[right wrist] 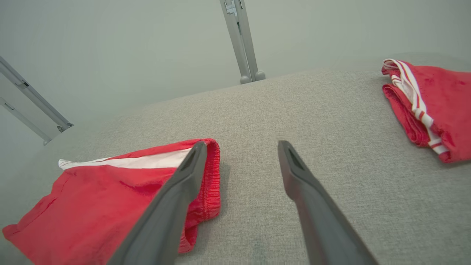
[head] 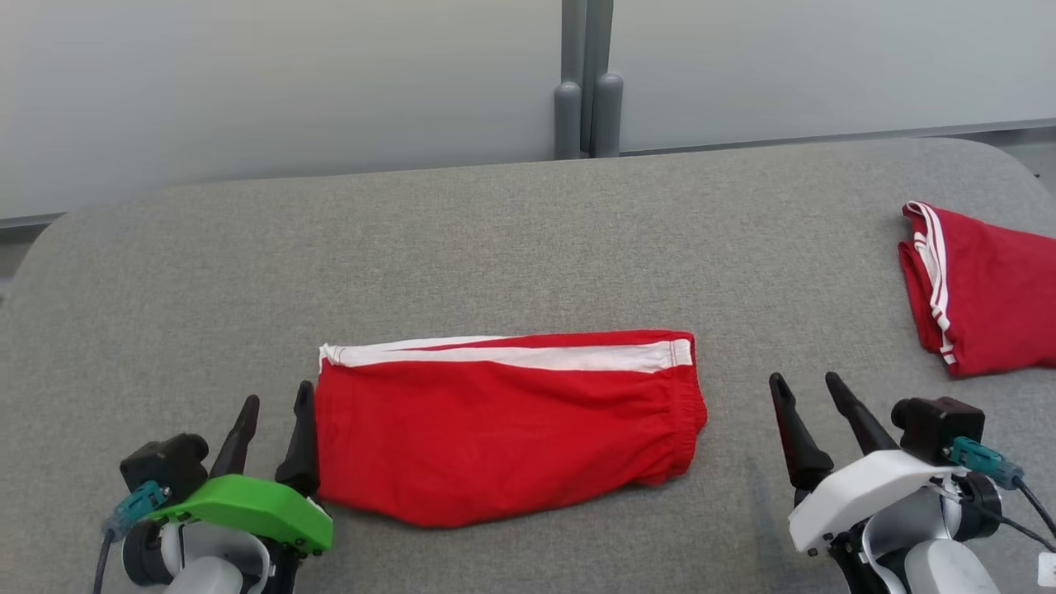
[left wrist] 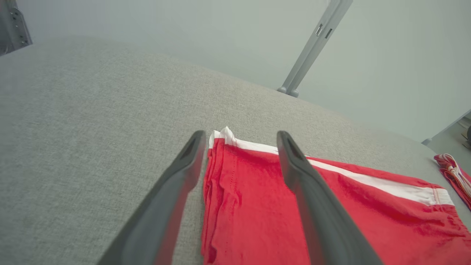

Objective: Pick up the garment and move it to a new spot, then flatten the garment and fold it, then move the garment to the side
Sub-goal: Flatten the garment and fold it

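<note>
Red shorts with a white side stripe [head: 503, 425] lie folded flat on the grey table [head: 528, 247], near its front middle. My left gripper [head: 276, 400] is open at the garment's left edge; in the left wrist view the gripper [left wrist: 241, 138] straddles the red hem [left wrist: 239, 206], one finger over the cloth and one over bare table. My right gripper [head: 804, 384] is open, a short way to the right of the waistband end. The right wrist view has the garment [right wrist: 110, 198] at lower left of the gripper [right wrist: 241, 147], which holds nothing.
A second folded red garment with white stripes [head: 982, 289] lies at the table's far right edge, also in the right wrist view [right wrist: 430, 103]. A grey post [head: 587, 82] rises behind the table against a pale wall.
</note>
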`<state>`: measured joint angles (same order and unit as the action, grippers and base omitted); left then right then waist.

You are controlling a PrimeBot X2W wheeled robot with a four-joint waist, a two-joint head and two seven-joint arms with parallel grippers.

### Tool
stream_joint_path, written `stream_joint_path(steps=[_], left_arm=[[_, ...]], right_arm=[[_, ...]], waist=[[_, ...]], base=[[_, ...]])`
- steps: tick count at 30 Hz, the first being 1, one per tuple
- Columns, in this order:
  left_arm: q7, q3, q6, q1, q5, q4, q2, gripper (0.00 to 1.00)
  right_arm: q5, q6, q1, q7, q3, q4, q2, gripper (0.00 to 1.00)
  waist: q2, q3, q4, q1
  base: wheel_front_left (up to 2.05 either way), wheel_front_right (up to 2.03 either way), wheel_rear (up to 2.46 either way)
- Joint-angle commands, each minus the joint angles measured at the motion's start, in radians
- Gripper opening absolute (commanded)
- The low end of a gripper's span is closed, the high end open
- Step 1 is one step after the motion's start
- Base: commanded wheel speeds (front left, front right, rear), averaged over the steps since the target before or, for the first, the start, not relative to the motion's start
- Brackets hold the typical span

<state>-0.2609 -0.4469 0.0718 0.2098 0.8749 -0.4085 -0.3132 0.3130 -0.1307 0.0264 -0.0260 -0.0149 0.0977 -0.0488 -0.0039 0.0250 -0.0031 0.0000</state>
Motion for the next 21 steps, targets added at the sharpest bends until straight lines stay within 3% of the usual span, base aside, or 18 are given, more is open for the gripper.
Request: stream_joint_path(steps=[1,10,21], left_arm=[[-0.004,0.026,0.015,-0.041,-0.028,0.045,0.004,1.0],[-0.004,0.078,0.034,-0.147,-0.1,0.179,0.05,1.0],[-0.003,0.085,0.028,-0.173,-0.126,0.207,0.069,1.0]], right_arm=[[0.002,0.0,0.002,-0.013,-0.008,0.014,-0.002,1.0],[0.018,0.0,0.054,-0.05,-0.06,0.11,-0.003,1.0],[0.034,0.0,0.128,-0.036,-0.025,0.375,-0.003,1.0]], waist=[[0.0039,-0.01,0.022,0.0],[0.0039,-0.006,0.095,0.0],[0.0039,0.003,0.178,0.0]], base=[[0.0,0.0,0.0],[0.0,0.0,0.0],[0.0,0.0,0.0]])
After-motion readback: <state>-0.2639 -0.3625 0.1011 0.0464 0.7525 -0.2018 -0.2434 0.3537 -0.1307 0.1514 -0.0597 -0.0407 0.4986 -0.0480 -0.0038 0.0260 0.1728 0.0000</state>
